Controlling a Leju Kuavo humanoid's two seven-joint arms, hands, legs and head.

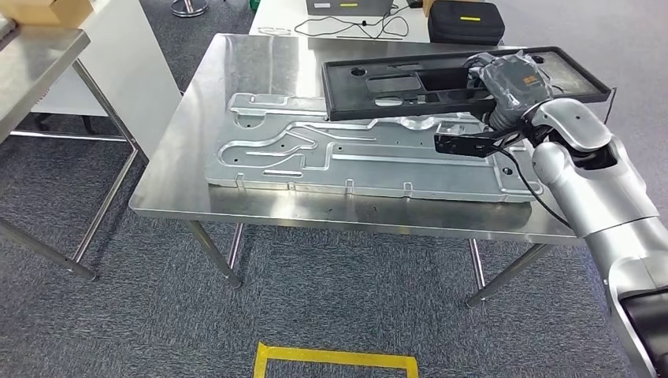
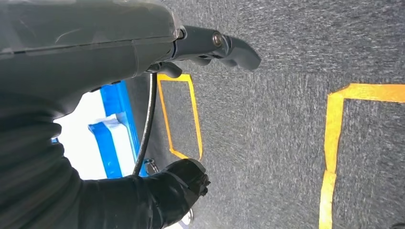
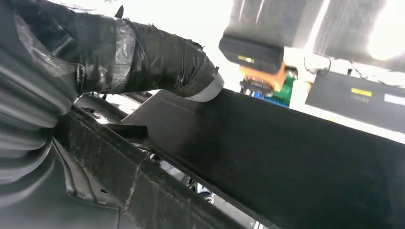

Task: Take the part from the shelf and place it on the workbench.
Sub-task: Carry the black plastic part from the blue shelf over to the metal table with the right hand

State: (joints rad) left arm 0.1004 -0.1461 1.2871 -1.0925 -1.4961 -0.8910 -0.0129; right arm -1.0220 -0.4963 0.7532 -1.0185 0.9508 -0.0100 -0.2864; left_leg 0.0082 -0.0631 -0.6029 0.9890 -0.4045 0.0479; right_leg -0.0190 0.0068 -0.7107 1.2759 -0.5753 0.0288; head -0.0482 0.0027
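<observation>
right hand (image 1: 510, 83) fingers (image 3: 157, 62) grip black frame (image 1: 410, 83) | frame held over silver plate (image 1: 354, 161) on desk (image 1: 236, 71) | left hand (image 2: 210, 45) hangs above carpet (image 2: 286, 143), fingers' state unclear

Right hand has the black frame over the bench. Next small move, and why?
Probably lower it and let go. The right hand grips the flat black plastic frame part above the steel workbench, over the embossed silver metal panel; whether it touches yet is unclear.
</observation>
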